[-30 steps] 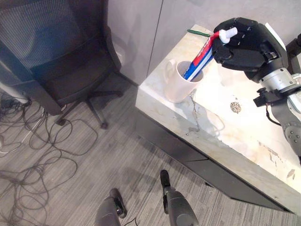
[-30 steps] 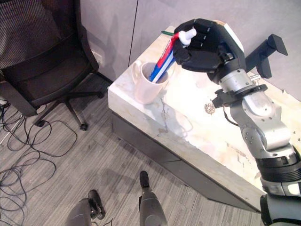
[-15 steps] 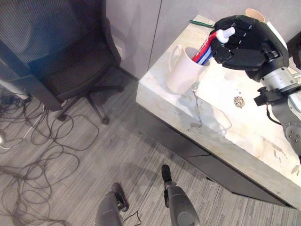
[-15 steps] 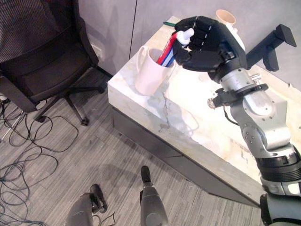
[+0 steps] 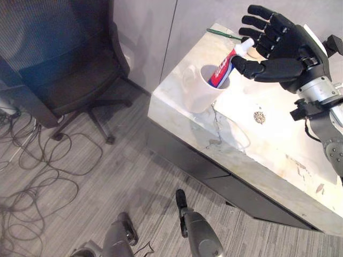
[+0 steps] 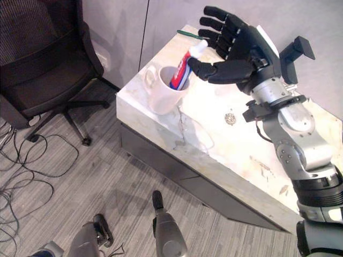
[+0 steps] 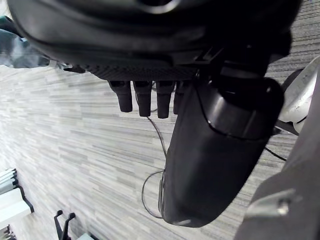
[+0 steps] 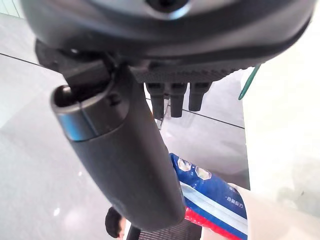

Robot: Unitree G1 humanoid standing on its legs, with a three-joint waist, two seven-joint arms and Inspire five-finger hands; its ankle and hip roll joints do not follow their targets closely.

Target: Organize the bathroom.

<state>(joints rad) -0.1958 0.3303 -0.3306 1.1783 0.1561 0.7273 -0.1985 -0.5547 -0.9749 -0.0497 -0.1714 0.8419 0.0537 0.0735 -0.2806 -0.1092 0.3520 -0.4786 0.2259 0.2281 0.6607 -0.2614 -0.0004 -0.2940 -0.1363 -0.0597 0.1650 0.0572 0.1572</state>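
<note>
Change: half a second ago the right hand [image 5: 278,45] was clenched round the cap end of the toothpaste tube [image 5: 225,64]; now its fingers are spread straight and the tube stands free in the mug [image 5: 202,88]
Right hand: open, fingers splayed, thumb stretched toward the tube's white cap; it hovers just beside the tube, holding nothing; its wrist view shows the straight fingers [image 8: 170,100] above the tube's blue and red end
Left hand [image 7: 150,65]: seen in its own wrist view over grey plank floor; fingers straight, nothing held
Toothpaste tube: leaning in the white mug, cap up, tilted toward the right hand
Mug: upright near the left corner of the marble-topped counter [image 5: 278,155]; handle turned away from the hand
Toothbrush [image 5: 223,35]: green, lying flat near the counter's far edge, behind the mug
Chair [image 5: 59,75]: black office chair on the floor, well apart from the counter
</note>
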